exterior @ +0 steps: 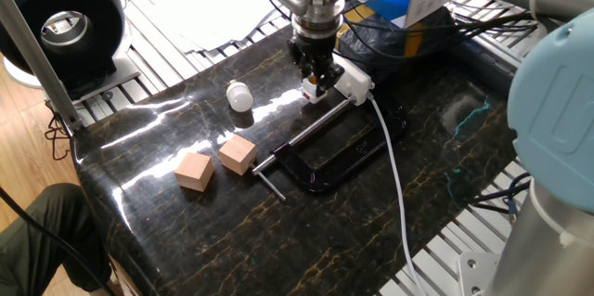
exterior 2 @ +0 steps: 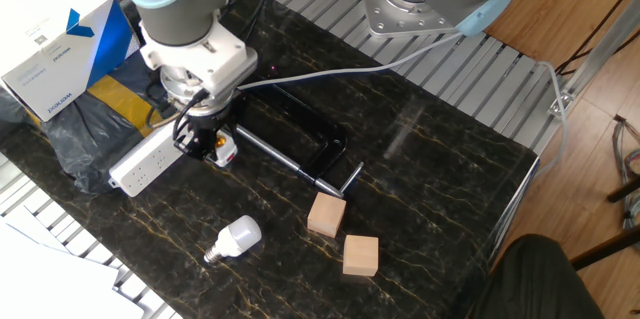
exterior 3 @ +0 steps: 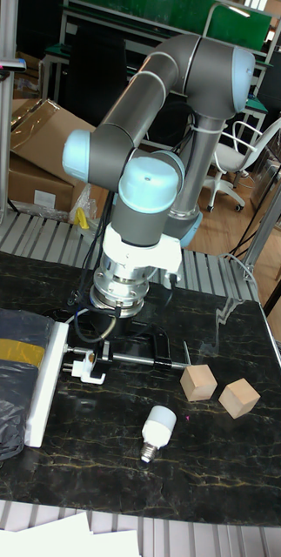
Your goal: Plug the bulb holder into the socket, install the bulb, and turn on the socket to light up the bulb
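One arm, one gripper (exterior 2: 214,145), and you've got it clenched on the bulb holder (exterior 2: 224,149): small white cube w/ red mark, pinched between the dark fingers (exterior: 310,75). Holder hangs just beside the socket (exterior 2: 150,162), near its cable end; can't tell if plug pins touch an outlet yet. In the tall fixed view the holder (exterior 3: 89,369) sits right next to the strip's long edge (exterior 3: 46,383).

Socket lies along the bench's back edge in one fixed view (exterior: 350,77), thick white cable (exterior: 394,171) running from it toward the front edge of the bench (exterior: 306,240).

Bulb (exterior 2: 232,238) lies on its side, well apart from gripper, screw base pointing toward bench edge. Same bulb in one fixed view (exterior: 239,96), on a glare patch.

2 wooden cubes (exterior 2: 327,215) (exterior 2: 361,255) near each other, not touching as far as you can see. Black C-clamp (exterior 2: 305,144) lies flat between socket and cubes, its screw handle (exterior: 269,184) just beside the nearer cube (exterior: 238,155).

Blue-and-white box (exterior 2: 55,39) and dark bag (exterior 2: 70,129) behind the socket.
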